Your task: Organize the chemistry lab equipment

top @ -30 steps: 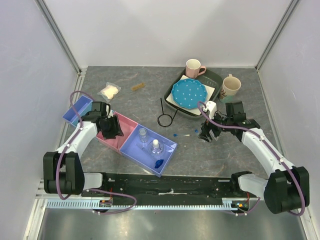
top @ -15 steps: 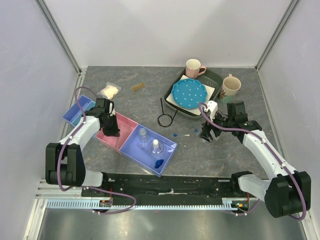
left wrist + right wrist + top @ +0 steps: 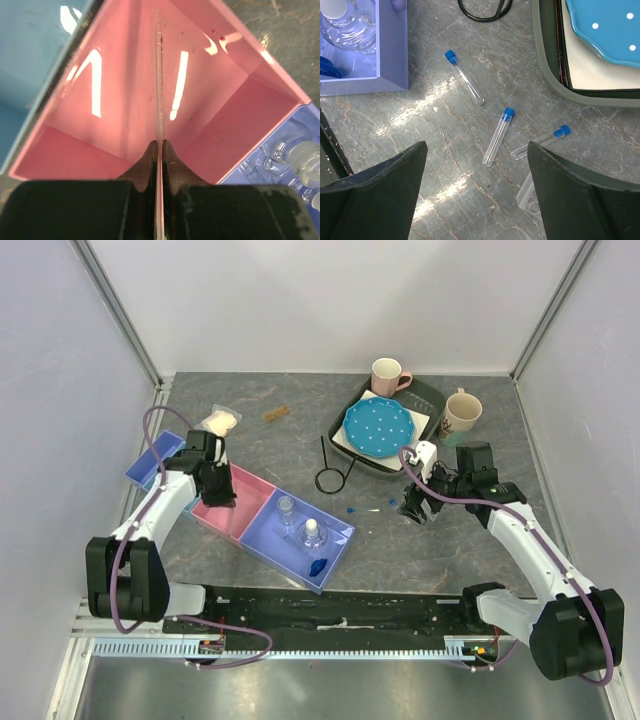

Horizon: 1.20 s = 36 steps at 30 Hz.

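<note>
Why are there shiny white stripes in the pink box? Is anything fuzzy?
Left wrist view: the stripes are glare on the glossy walls of the box; the near left end effector looks soft. Right wrist view: glare patches on the table, tubes sharp. Top view: even light.

The grey marbled table carries four open bins touching in a diagonal row at left: a blue bin, a teal bin, a pink bin and a lilac bin. Behind them lie a bag of white wads and, apart to its right, a short brown piece. A wire ring lies at centre, just beside a dark tray. A pink mug stands at the tray's far edge and a cream mug at its right. Three blue-capped tubes lie apart on the bare surface in front of the tray, with a clear piece near them.
</note>
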Available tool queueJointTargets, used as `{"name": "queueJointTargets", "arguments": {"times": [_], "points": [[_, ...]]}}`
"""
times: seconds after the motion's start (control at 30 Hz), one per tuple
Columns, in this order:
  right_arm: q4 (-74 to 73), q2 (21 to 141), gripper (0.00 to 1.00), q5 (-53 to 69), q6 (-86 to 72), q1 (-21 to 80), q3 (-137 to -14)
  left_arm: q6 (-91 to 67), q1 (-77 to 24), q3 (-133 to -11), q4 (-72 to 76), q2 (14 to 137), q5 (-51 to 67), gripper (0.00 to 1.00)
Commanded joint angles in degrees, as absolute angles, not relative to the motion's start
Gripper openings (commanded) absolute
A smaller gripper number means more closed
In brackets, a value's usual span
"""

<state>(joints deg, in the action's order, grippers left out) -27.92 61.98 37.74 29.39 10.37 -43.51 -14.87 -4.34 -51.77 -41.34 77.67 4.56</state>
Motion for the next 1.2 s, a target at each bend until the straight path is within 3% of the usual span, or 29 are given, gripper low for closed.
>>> {"name": "queueJointTargets", "arguments": {"times": [0.0,0.37,0.57,1.17], "points": [[-27.6,60.6,0.89,39.8,30.4,10.2,-43.3,-12.1,-4.6,-56.2,-42.4,72.1,-1.4,0.02],[-28.0,59.7,0.89,40.3,30.8,10.2,-43.3,-5.0,-4.5,-62.5,-40.5,71.3,-14.6,0.02],[-28.2,59.2,0.89,40.3,31.0,10.2,-43.3,-0.1,-4.2,-66.4,-42.7,76.9,-14.0,0.02],[-29.0,58.4,0.90,41.4,31.4,10.2,-43.2,9.0,-4.1,-62.1,-41.1,83.4,-17.0,0.06]]}}
